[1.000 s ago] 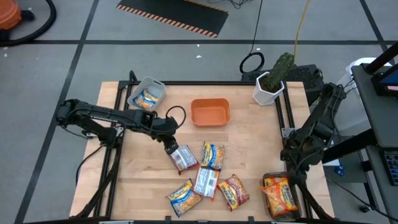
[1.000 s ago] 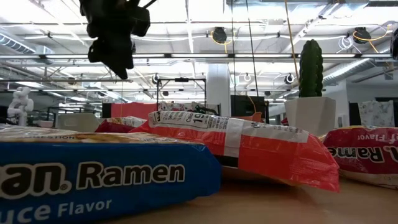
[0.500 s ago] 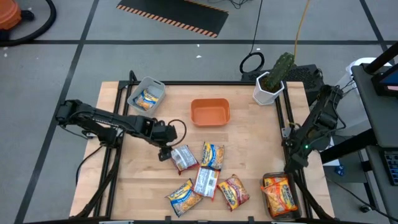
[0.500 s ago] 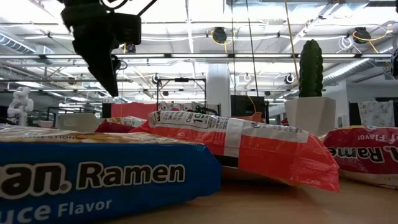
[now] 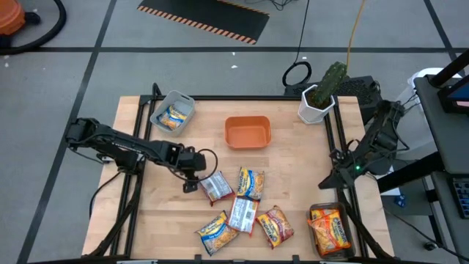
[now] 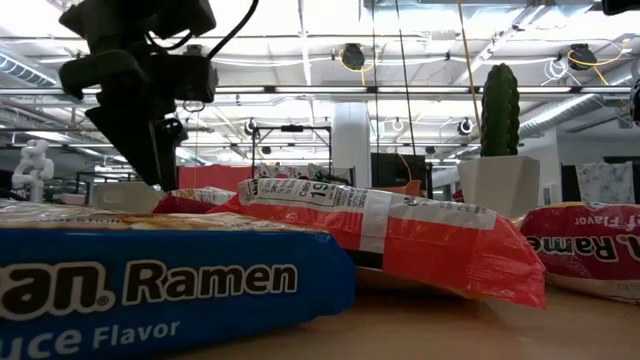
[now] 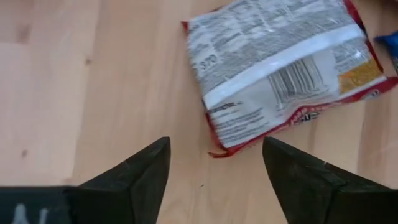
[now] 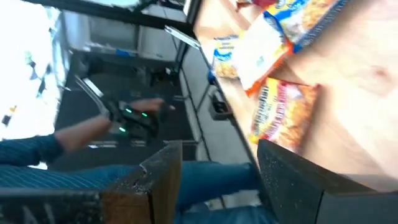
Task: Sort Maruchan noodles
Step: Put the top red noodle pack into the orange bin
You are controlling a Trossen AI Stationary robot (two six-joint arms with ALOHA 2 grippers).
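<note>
The silver-red ramen packet (image 7: pixel 280 65) lies flat mid-table, just right of the left gripper (image 7: pixel 214 171), whose jaws are released. The right gripper (image 8: pixel 217 171) waits empty and parted. Light, crinkly and slippery; pinching a short edge appears safest.

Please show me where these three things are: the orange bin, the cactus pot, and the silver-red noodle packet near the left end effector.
orange bin (image 5: pixel 248 133): high view, bare floor of the bin.
cactus pot (image 5: pixel 315 108): high view, white wall of the pot.
silver-red noodle packet (image 7: pixel 280 68): left wrist view, middle of its printed back.
</note>
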